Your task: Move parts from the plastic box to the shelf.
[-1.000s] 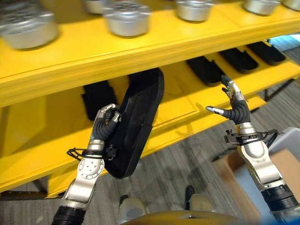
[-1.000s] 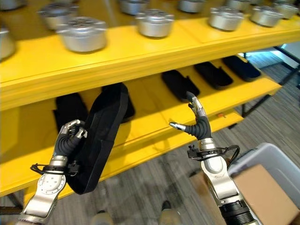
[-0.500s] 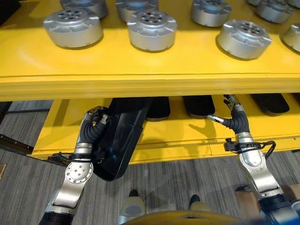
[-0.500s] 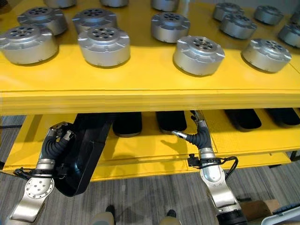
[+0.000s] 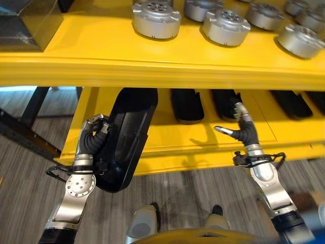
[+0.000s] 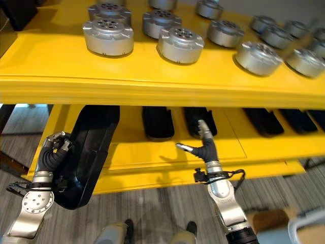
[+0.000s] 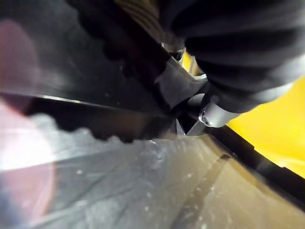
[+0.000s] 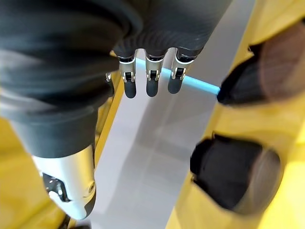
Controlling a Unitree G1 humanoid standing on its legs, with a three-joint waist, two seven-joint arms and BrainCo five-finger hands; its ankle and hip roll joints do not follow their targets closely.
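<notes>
Placement step, judged from the present layout: the long black moulded plastic part (image 5: 127, 137) is carried by the left hand (image 5: 92, 141), whose fingers (image 5: 96, 122) are curled around the part's edge at the 9 o'clock side. The part is tilted, with its long axis running from about 7 o'clock at the low end to 1 o'clock at the high end. The high end reaches under the front lip of the upper tier; the low end hangs in front of the lower tier's front edge, over the grey floor. The left wrist view shows the dark surface of the part directly against the hand.

The yellow two-tier metal shelf (image 5: 167, 71) carries round silver metal housings (image 6: 108, 35) on its upper tier and a row of matching black parts (image 5: 187, 104) on its lower tier. These lie with their long axes running front to back, 6 to 12 o'clock.

The free space on the lower tier lies at 12 o'clock from the held part, at 9 o'clock of the stored row. The coming move therefore appears to call for lowering the long axis flat and sliding it inward.

The right hand (image 5: 241, 128) hovers before the lower tier at 3 o'clock, well apart from the held part, fingers spread and holding nothing. The left hand is the nearer one.
</notes>
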